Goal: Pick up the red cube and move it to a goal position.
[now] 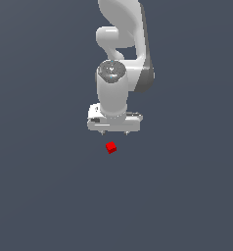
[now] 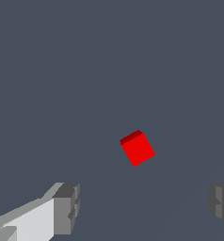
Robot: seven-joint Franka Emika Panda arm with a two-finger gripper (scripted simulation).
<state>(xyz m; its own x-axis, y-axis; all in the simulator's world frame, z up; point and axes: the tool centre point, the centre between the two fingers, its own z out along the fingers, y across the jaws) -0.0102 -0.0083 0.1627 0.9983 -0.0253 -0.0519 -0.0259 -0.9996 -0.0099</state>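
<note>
Currently the Panda arm (image 1: pixel 122 44) comes down from the top of the exterior view, upper links stacked nearly vertical, wrist pointed straight down so the hand faces the dark grey floor (image 1: pixel 40 196). The round wrist flange sits above the white hand body, and the gripper (image 1: pixel 113 132) hangs below it with only two short finger tips poking out under the hand. Jaws are spread wide: in the wrist view the two grey fingertips (image 2: pixel 67 207) sit at opposite edges of the picture with a broad stretch of bare floor between them, nothing clamped. The red cube (image 1: pixel 111 147) lies on the floor, apart from the gripper, no contact with either finger. In the exterior view it shows just under the hand and roughly centred between the two finger tips, slightly toward the exterior view's left. In the wrist view the red cube (image 2: pixel 138 148) is ahead of the line joining the fingertips rather than between them, and about equally far from both fingers. It is rotated relative to the jaw axis, so its faces do not line up square with the finger pads. Cube is far narrower than the jaw opening.
</note>
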